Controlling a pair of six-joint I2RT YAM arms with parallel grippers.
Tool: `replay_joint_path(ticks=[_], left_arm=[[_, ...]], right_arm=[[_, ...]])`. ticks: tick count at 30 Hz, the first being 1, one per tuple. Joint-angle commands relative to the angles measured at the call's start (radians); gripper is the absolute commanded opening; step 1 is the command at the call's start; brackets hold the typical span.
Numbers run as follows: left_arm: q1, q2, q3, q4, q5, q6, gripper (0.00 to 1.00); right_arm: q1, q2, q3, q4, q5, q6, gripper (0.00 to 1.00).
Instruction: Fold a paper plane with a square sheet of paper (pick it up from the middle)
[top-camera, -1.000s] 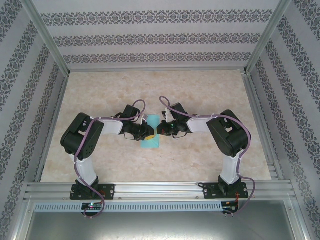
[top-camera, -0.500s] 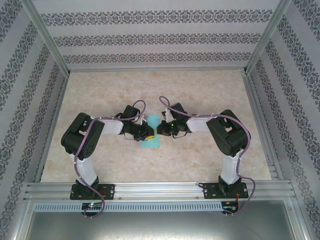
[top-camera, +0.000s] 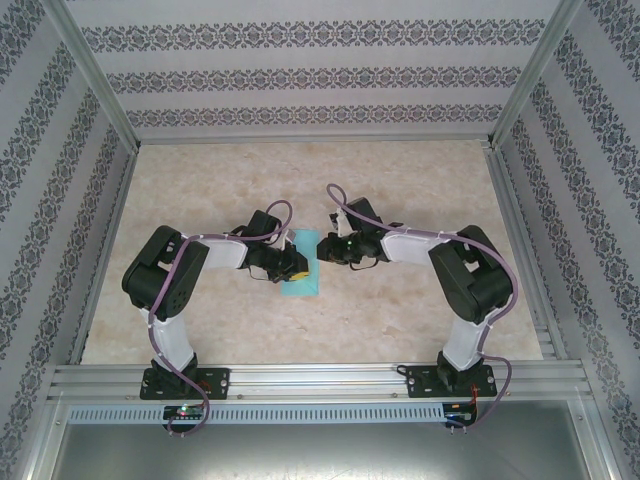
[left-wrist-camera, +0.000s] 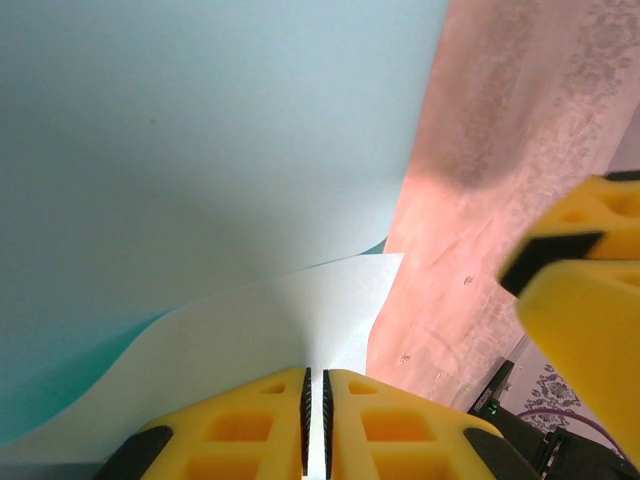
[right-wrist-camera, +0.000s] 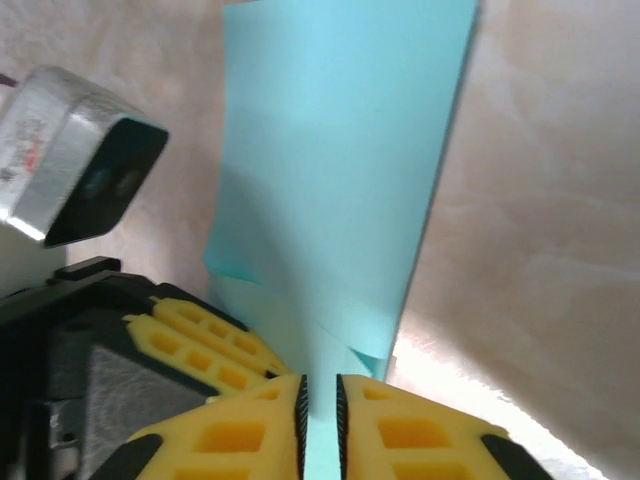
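Tools at the table (top-camera: 400, 180) centre: we see left tool (left-wrist-camera: 315, 385) and right tool (right-wrist-camera: 320, 388), jaws nearly closed, both at the square sheet of paper (top-camera: 305, 281).

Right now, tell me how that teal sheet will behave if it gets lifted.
Likely floppy: the square sheet of paper bows in a curve where the left gripper pinches it. Probably very light and easily creased, since its edge looks thin.
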Motion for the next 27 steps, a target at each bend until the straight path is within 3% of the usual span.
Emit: replay_joint_path(ticks=[1,15,20,27], left_arm=[[-0.009,0.054,-0.058,-0.119,-0.130,-0.025,0.16],[-0.011,0.024,-0.063,-0.099,-0.120,-0.034,0.14],[-0.006,-0.053,-0.049,0.059,-0.035,-0.027,0.15],[-0.006,-0.077,0.012,-0.025,-0.104,0.036,0.15]], right_arm=[[0.012,-0.002,0.016,-0.035,0.006,-0.028,0.14],[0.040,0.140,0.085,-0.095,0.023,-0.052,0.05],[0.039,0.163,0.093,-0.198,0.095,-0.114,0.04],[0.040,0.173,0.085,-0.238,0.138,-0.146,0.03]])
